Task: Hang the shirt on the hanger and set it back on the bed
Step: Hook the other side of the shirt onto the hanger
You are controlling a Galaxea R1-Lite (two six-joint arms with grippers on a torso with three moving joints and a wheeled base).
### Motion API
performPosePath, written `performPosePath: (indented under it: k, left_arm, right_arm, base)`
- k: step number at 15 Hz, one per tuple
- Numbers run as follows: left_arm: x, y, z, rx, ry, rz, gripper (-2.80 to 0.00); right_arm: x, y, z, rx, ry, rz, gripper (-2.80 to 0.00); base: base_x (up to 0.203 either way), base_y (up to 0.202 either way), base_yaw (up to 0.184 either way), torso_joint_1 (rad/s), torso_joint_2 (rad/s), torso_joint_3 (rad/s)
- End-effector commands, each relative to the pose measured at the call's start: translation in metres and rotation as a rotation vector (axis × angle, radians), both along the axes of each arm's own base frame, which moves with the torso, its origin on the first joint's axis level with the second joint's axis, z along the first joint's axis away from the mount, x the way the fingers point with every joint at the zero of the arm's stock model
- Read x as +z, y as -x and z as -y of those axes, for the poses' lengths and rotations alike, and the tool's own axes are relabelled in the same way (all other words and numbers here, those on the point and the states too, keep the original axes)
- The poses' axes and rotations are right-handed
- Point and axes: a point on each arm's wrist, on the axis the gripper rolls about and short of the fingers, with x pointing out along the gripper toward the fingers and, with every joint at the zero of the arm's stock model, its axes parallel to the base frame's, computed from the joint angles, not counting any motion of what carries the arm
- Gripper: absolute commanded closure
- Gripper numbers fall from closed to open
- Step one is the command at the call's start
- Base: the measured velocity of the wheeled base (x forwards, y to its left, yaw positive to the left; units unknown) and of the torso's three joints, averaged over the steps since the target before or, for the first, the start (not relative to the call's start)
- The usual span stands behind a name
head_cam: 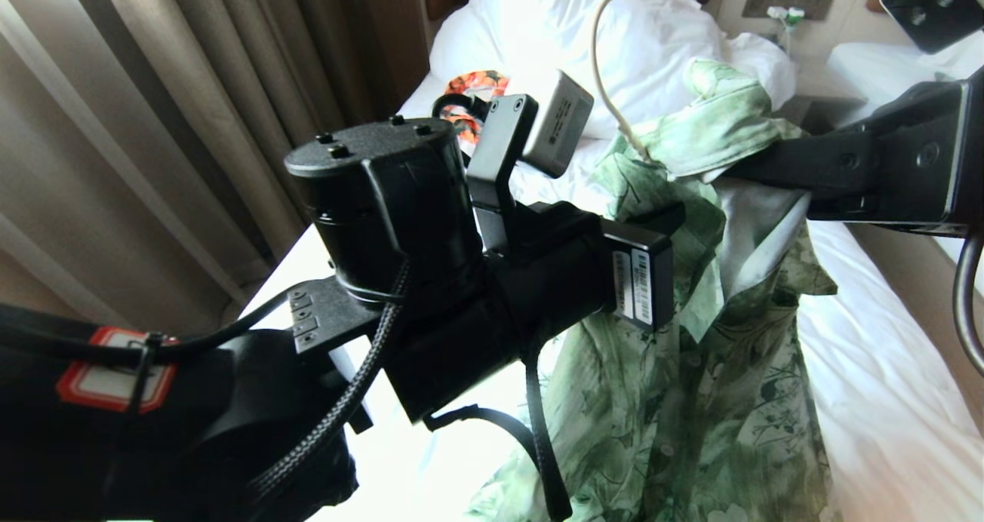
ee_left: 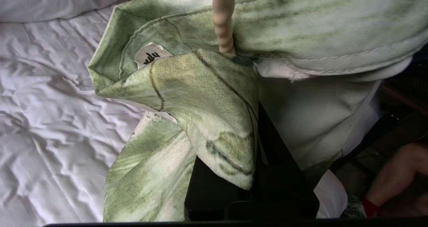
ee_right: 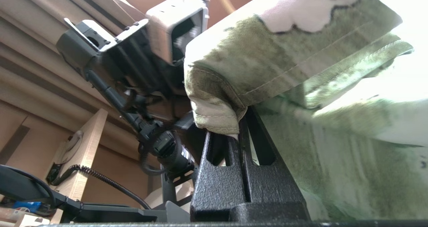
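Note:
The green flowered shirt (head_cam: pixel 692 399) hangs in the air above the bed (head_cam: pixel 884 399), lifted by both arms. The cream hanger (head_cam: pixel 598 53) has its hook sticking up out of the collar; the rest is hidden inside the cloth. My left gripper (head_cam: pixel 678 211) reaches in from the left below the hook. In the left wrist view its jaws (ee_left: pixel 258 115) are closed under a collar flap of the shirt (ee_left: pixel 207 96), in line with the hanger stem (ee_left: pixel 223 19). My right gripper (head_cam: pixel 730 174) comes from the right, shut (ee_right: pixel 239 126) on a hemmed edge of the shirt (ee_right: pixel 301 70).
A small orange patterned garment (head_cam: pixel 480 84) lies by the white pillows (head_cam: pixel 553 22). Curtains (head_cam: pixel 154 122) hang along the bed's left side. A second bed (head_cam: pixel 884 68) stands at the far right. A person's leg (ee_left: pixel 398 173) shows beside the wrinkled sheet (ee_left: pixel 43 103).

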Motion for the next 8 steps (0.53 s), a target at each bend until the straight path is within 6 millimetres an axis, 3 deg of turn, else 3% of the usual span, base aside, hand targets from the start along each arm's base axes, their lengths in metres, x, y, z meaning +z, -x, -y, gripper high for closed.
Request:
performPosePath:
  k: [1,2,8]
  left_arm:
    - [0.009,0.006,-0.004,-0.008,0.027,0.015,0.0]
    - [0.012,0.008,-0.007,-0.011,0.034,0.018,0.0]
    - [0.018,0.011,-0.01,-0.015,0.056,0.03,0.0]
  right_arm:
    - [-0.001,-0.001,0.0,0.002,0.0,-0.003,0.0]
    - [0.0,-0.001,0.0,0.002,-0.001,-0.002,-2.8]
    - [0.013,0.009,0.009,-0.044,0.014,-0.039,-2.8]
  base:
    - [0.0,0.0,0.0,0.0,0.0,0.0]
    - [0.0,0.0,0.0,0.0,0.0,0.0]
    - [0.0,0.0,0.0,0.0,0.0,0.0]
